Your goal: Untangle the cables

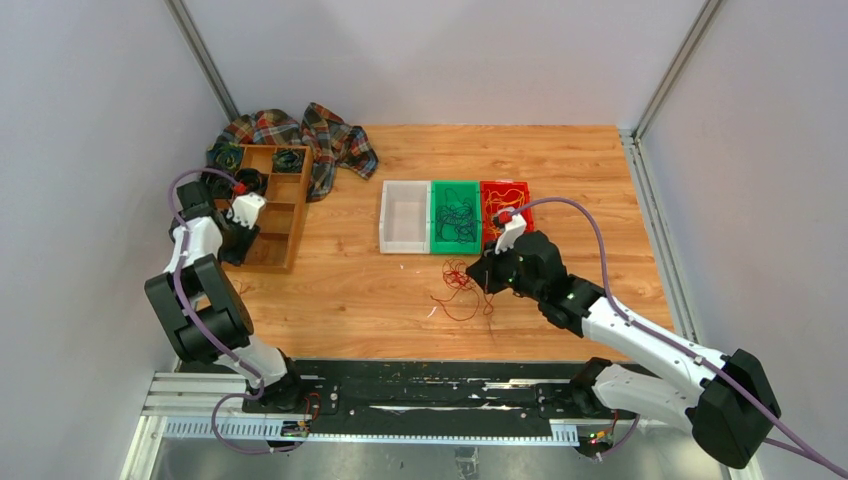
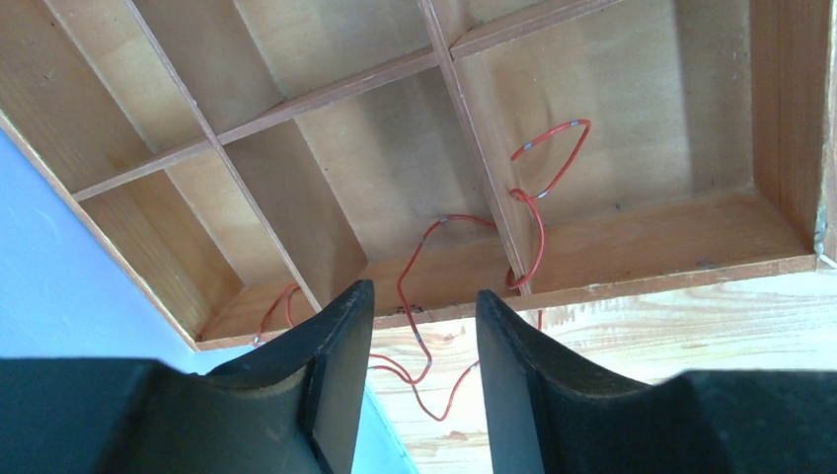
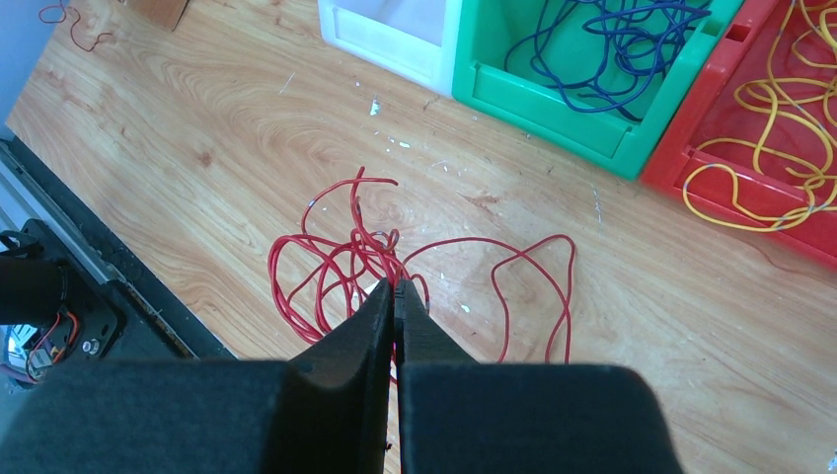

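Biggest first: wooden bench (image 1: 350, 290) filling the middle of the overhead view. Upper left on it, a divided wooden box (image 1: 300, 215). Mid-frame, three bins in a row: white bin (image 3: 395, 44), green bin (image 3: 553, 104), red bin (image 3: 730, 188). Sorting by colour, by the looks of it: blue cables (image 3: 612, 49) piled in the green, yellow cables (image 3: 780, 109) in the red, so the white presumably meant for the reds.

Right pincer (image 3: 395, 286) low over the bench just below the bins, squeezed fully together right at the knot of the red tangle (image 3: 336, 267). Seemingly nipping a strand or two there, probably to drag one wire clear of the rest. Loops fanning out left and right of the tips across the wood.

Left pincer (image 2: 422, 293) at the near edge of the box, fingers apart, clamped on nothing visible. Lone red strand (image 2: 538, 212) hooked over a divider inside the box, then trailing over the front wall down onto the bench, showing through the gap between the fingers. Contact with either finger: can't tell. Probably lined up for a grab to lift that strand off the divider.
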Available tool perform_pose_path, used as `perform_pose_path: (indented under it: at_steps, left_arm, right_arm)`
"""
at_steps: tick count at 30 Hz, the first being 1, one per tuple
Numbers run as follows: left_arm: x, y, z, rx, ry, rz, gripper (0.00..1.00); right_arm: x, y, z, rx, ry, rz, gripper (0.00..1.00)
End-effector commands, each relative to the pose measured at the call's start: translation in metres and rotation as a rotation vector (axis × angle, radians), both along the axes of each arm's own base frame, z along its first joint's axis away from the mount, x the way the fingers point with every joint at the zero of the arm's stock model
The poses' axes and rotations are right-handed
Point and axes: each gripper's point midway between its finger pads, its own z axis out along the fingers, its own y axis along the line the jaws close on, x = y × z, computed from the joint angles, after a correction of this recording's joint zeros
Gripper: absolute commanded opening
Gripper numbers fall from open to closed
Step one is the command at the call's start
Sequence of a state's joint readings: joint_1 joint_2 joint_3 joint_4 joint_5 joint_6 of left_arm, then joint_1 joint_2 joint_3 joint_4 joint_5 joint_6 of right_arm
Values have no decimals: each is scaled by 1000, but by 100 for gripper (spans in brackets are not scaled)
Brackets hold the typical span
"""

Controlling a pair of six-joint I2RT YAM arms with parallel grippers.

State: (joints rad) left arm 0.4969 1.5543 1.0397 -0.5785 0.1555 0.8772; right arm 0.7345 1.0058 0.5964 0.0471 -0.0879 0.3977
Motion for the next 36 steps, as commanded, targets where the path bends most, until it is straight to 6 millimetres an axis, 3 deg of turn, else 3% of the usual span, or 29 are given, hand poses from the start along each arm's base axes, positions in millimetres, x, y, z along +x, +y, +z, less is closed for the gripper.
perform_pose_path:
  at_steps: [1,7,12,17,25,36]
  left_arm:
    - [-2,9,10,-7,-19,41,46]
    - [0,20,7,-15,-27,80,44]
    - [9,13,5,-79,-43,94,42]
    - [5,3,-4,-132,-12,77,41]
    - [4,14,-8,-88,-3,108,39]
    - [4,20,-14,-68,-5,155,26]
  right_arm:
    - [-1,0,10,-1,-32,-6,1]
    - [-2,-4,11,-1,-41,-12,1]
    - [-2,-2,14,4,-41,-7,1]
    - [-2,-5,15,3,-43,-19,1]
    - [-2,-7,17,0,-51,-27,1]
    - [-2,-10,17,-2,-54,-35,1]
